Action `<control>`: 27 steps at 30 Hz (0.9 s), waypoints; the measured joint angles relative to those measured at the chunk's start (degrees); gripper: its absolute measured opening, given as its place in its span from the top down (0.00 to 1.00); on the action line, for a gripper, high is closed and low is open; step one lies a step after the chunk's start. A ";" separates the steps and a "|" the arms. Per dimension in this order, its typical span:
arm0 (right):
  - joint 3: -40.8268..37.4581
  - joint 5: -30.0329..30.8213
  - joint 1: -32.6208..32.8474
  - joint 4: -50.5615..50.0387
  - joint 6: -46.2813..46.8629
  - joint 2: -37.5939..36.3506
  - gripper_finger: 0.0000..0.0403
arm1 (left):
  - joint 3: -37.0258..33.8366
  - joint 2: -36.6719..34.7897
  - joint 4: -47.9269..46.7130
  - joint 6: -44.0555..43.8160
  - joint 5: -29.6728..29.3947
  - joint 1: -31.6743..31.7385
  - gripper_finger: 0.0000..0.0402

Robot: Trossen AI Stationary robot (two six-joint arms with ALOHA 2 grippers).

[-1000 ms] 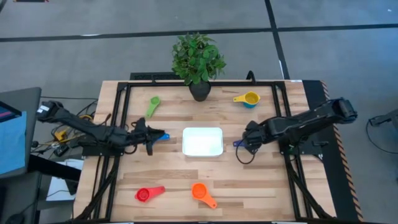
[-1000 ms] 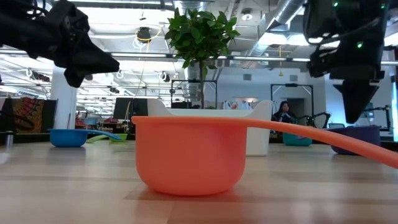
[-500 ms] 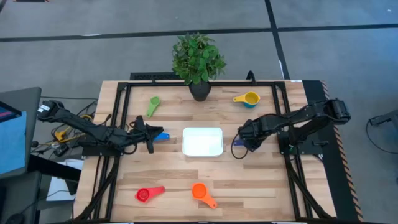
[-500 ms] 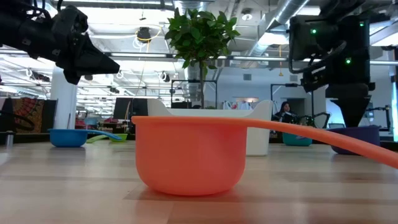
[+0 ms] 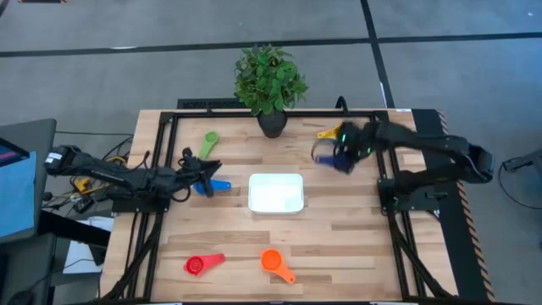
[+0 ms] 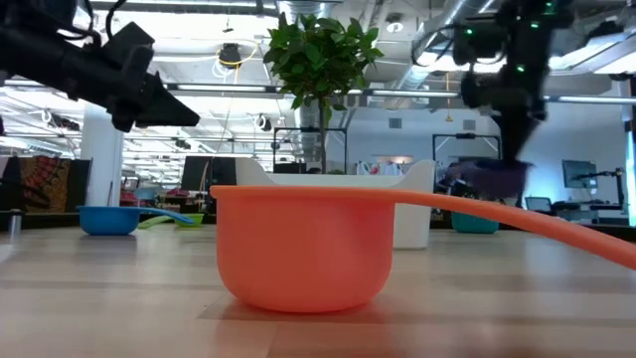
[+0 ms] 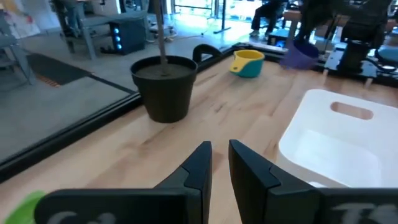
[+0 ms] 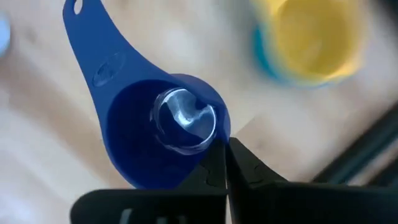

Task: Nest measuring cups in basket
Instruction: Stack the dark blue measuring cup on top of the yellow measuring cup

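Observation:
My right gripper is shut on a dark purple-blue measuring cup, hanging in the air at the far right next to the yellow cup. The white basket rests flat at mid-table. My left gripper hovers level just beyond the light blue cup. Its fingers stand a narrow gap apart with nothing between them. On the table lie the green cup at far left, and the red cup and orange cup near the front. My right gripper pinches the cup's wall at the rim, on the side away from the handle, with one finger inside the bowl and one outside. The fingers come steeply from above. The cup is lifted clear of the table, its open side up.
A potted plant in a dark pot stands at the far middle edge. A black frame runs around the tabletop. Bare wood lies between the basket and the near cups.
My right gripper has taken hold of the dark purple-blue cup beside the basket's right side. It has lifted it clear and carried it toward the far edge, up to the yellow cup. My left gripper has swung a little toward the far edge, uncovering the light blue cup.

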 joint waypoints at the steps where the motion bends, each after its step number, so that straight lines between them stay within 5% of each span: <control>1: 1.96 0.09 -3.12 0.09 -3.19 0.50 0.99 | 0.00 0.00 0.01 -0.04 1.13 0.75 0.89; 10: 12.13 -0.31 -20.82 0.31 -21.57 12.76 0.99 | 0.00 0.01 0.01 -0.66 4.77 3.78 0.89; 27: 12.17 -2.84 -23.23 2.58 -29.03 18.66 0.98 | 0.00 0.01 0.15 -0.71 3.71 4.31 0.89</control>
